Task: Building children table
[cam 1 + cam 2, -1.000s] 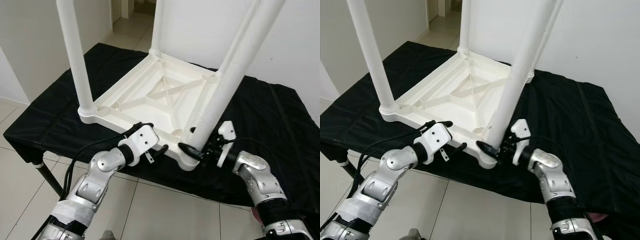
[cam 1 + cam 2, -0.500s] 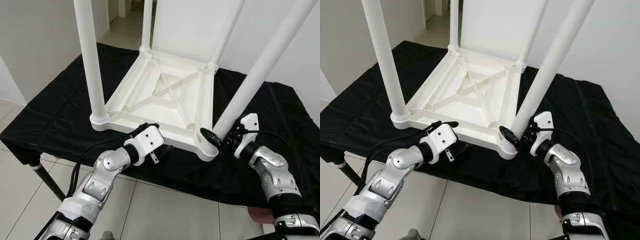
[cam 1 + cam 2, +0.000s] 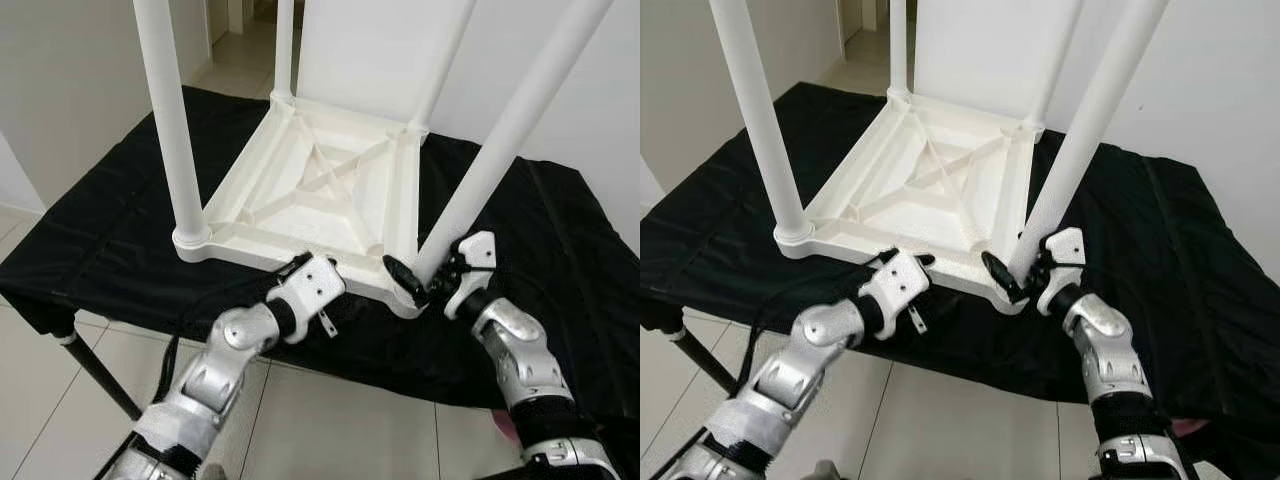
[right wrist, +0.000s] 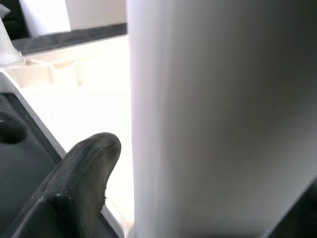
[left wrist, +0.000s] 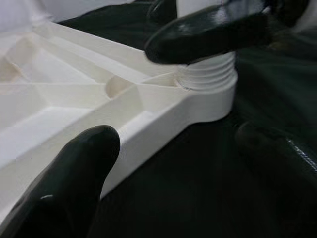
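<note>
Centre frame, an upturned white table [image 3: 330, 190] lies on a black cloth [image 3: 110, 230]. The right gripper [image 3: 425, 283] clasps its near leg [image 3: 490, 170]; the left gripper [image 3: 312, 268], fingers spread wide, straddles the near rim.

Black-draped table [image 3: 90, 240] on a tiled floor [image 3: 330, 410]
An upturned white children table [image 3: 320, 190] rests on the cloth, its legs standing up.
</note>
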`<state>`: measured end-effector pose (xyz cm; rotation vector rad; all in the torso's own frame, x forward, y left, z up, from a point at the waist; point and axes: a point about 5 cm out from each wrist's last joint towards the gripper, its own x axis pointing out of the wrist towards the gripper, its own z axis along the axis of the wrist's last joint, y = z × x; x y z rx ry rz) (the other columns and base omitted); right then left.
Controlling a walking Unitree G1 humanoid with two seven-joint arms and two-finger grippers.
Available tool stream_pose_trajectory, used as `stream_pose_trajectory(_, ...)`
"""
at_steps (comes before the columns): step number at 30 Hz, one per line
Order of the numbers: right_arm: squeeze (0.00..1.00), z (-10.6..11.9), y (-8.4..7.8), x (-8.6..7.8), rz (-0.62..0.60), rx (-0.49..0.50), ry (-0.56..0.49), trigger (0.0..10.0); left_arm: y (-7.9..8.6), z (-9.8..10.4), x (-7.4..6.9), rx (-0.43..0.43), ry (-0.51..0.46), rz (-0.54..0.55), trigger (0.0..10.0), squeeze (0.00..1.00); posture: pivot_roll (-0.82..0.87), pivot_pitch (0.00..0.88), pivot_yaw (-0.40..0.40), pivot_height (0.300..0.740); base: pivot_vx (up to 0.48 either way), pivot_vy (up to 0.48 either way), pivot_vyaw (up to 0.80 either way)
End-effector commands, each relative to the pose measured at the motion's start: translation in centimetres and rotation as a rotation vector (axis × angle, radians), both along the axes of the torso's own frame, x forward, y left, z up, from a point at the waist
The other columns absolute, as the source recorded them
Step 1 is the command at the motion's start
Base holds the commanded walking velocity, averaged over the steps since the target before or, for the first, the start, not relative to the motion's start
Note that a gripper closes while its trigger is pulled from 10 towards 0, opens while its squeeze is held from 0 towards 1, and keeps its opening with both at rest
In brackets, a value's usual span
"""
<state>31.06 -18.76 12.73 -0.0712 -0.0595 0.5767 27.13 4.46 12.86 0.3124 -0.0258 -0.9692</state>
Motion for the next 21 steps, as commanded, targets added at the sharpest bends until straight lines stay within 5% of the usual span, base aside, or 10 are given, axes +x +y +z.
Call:
stream_pose_trajectory(1,0.00,-1.0,0.1,-0.3,0.000,-0.007,0.044,3.2,-0.4,0.0,-0.6,-0.025,0.035,-0.026,10.0,0.00,-0.02,0.000,-0.074,0.740,0.000,0.000,0.00)
stream_pose_trajectory(2,0.00,-1.3,0.1,-0.3,-0.014,-0.006,0.060,0.0,-0.5,0.0,-0.8,-0.041,0.046,-0.030,10.0,0.00,-0.02,0.000,-0.075,0.740,0.000,0.000,0.00)
stream_pose_trajectory(10,0.00,-2.0,0.8,-0.7,-0.066,0.045,0.087,0.0,-0.6,0.1,-1.1,-0.065,0.058,-0.016,10.0,0.00,0.00,0.000,-0.078,0.740,0.000,0.000,0.00)
stream_pose_trajectory(21,0.00,-2.7,3.6,-0.9,-0.337,0.136,0.113,0.0,-0.1,1.0,-0.8,-0.120,0.020,0.065,10.0,0.00,-0.01,0.000,-0.078,0.740,0.000,0.000,0.00)
